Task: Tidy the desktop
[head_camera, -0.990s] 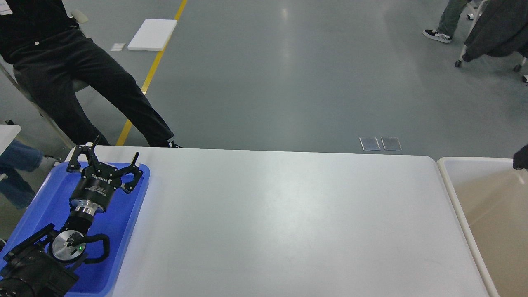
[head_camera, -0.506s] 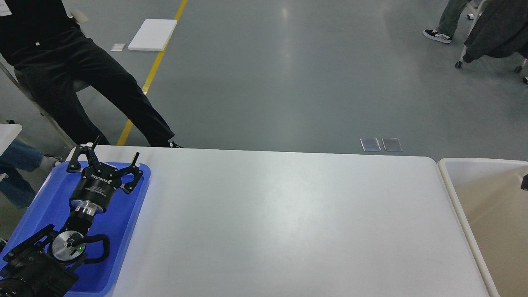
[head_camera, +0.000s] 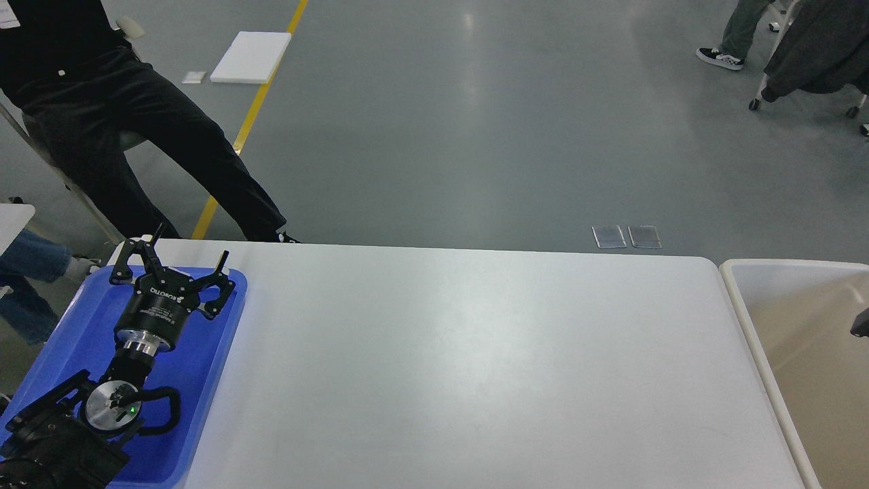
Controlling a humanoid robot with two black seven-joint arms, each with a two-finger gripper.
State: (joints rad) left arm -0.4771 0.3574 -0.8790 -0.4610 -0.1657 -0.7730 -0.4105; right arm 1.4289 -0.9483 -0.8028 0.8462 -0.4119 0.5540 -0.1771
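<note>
The desktop (head_camera: 475, 360) is a wide white tabletop with rounded corners, and nothing loose shows on its white surface. My left gripper (head_camera: 192, 243) is open and empty, its fingers spread over the far end of a blue tray (head_camera: 75, 339) on the desktop's left end. Only a small dark piece (head_camera: 861, 322) shows at the right edge, over the beige bin. It looks like part of my right arm, and its fingers cannot be made out.
A cream-rimmed beige bin (head_camera: 747, 305) stands against the desktop's right end. A person in black (head_camera: 136, 136) sits just beyond the far left corner. A white board (head_camera: 251, 58) lies on the grey floor behind.
The dark piece at the right edge has moved down over the bin. My left arm and gripper have not moved.
</note>
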